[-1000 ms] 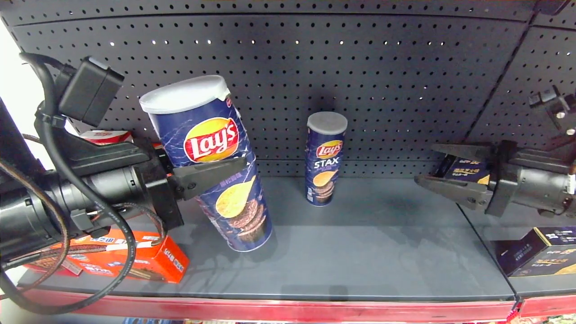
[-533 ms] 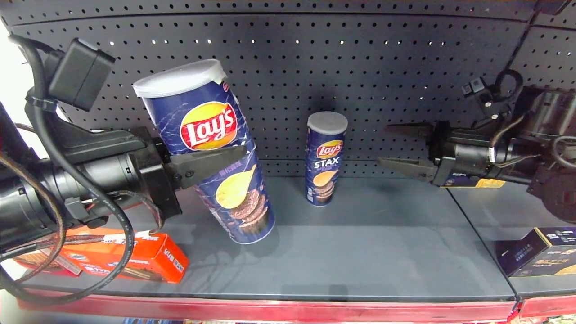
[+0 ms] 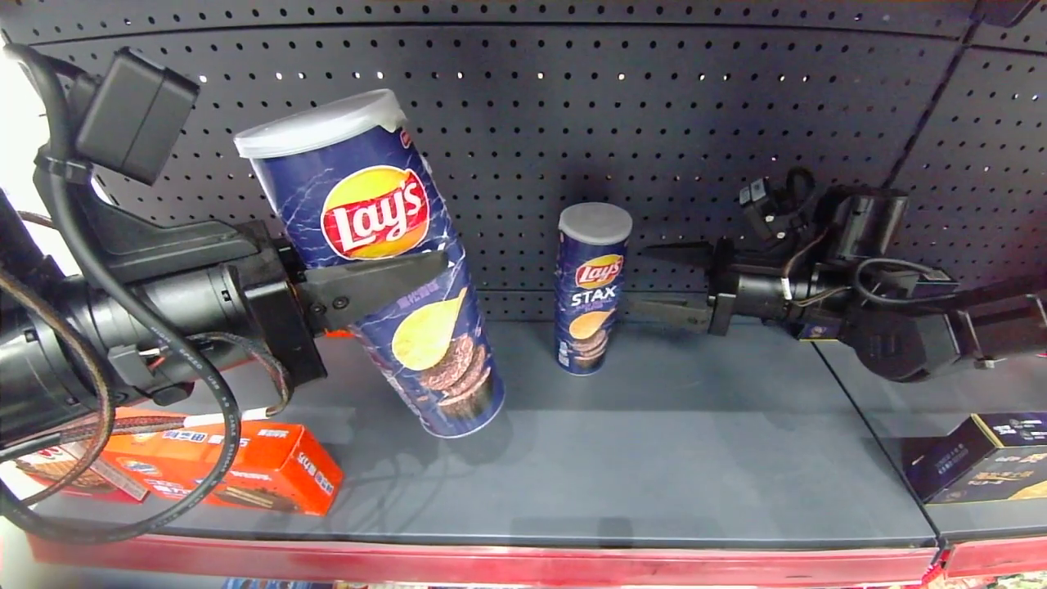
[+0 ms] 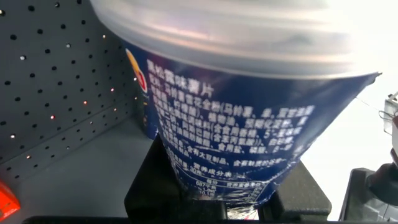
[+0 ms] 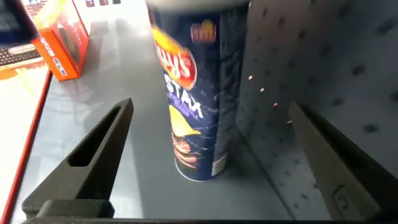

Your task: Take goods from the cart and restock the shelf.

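Observation:
A large dark-blue chip can (image 3: 384,262) with a white lid hangs tilted over the grey shelf (image 3: 671,450), its bottom just above the board. My left gripper (image 3: 413,274) is shut on its middle; the left wrist view has the same can (image 4: 236,124) close up. A second, smaller-looking chip can (image 3: 593,286) stands upright against the pegboard. My right gripper (image 3: 646,278) is open just to the right of it. In the right wrist view that can (image 5: 196,106) stands ahead between the spread fingers (image 5: 93,155), untouched.
An orange box (image 3: 221,466) lies at the shelf's front left, also the orange box (image 5: 62,37) far off. Dark boxes (image 3: 981,462) sit on the neighbouring shelf section at right. Pegboard wall (image 3: 695,123) closes the back; a red lip (image 3: 523,564) runs along the front.
My right arm has swung left and deeper into the shelf, ending beside the standing can, gripper still open. The left gripper has raised the held can slightly.

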